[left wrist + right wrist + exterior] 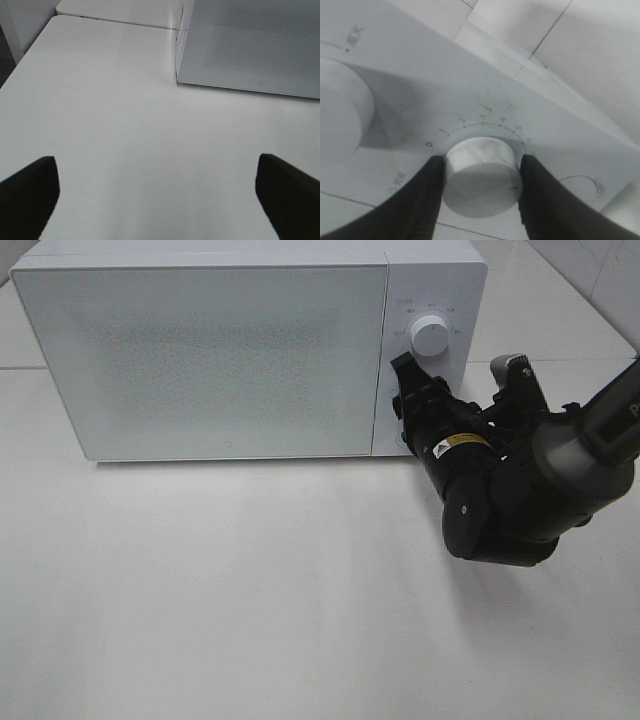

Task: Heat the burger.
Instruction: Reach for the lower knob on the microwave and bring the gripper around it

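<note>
Open table [250, 620] in front of the microwave [250, 350]; its door [180, 380], apparently shut, bars the inside.

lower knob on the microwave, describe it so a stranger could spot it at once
Find the white microwave; its control panel at the right end carries two round white knobs, one above the other. The lower knob is the one pinched between the black fingers of the right gripper, with a red tick on its face.
</note>
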Robot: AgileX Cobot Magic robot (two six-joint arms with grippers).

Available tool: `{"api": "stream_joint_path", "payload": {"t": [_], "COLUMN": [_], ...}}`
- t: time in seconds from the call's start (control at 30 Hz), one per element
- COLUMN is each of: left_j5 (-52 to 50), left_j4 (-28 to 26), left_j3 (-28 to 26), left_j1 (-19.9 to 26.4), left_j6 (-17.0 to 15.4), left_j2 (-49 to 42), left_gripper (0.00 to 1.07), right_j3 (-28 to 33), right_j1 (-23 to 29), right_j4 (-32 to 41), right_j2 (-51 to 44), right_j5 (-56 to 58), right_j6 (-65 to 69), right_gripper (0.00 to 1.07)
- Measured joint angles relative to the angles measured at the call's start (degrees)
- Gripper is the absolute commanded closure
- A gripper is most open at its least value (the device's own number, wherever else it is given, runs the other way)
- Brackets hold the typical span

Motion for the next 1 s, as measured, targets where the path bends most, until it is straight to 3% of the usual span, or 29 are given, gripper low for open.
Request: {"api": "stream_joint_path", "payload": {"t": [0.57, 1.0], "left_j5": [0.00, 0.00], "left_j4": [0.00, 0.00], "left_j3": [0.00, 0.00], "left_j1": [0.00, 0.00], "left_j6": [0.00, 0.00], "left_j2": [0.00, 0.00], "left_gripper": [0.06, 0.06], "right_j3": [0.11, 0.11], "right_j1": [0.06, 0.06], "right_j4": [0.17, 0.23], "right_j2": [0.06, 0.06], "right_j5": [-0.46, -0.46], "right_j6": [35.92, 39.25], "right_gripper": [1.06, 1.05]}}
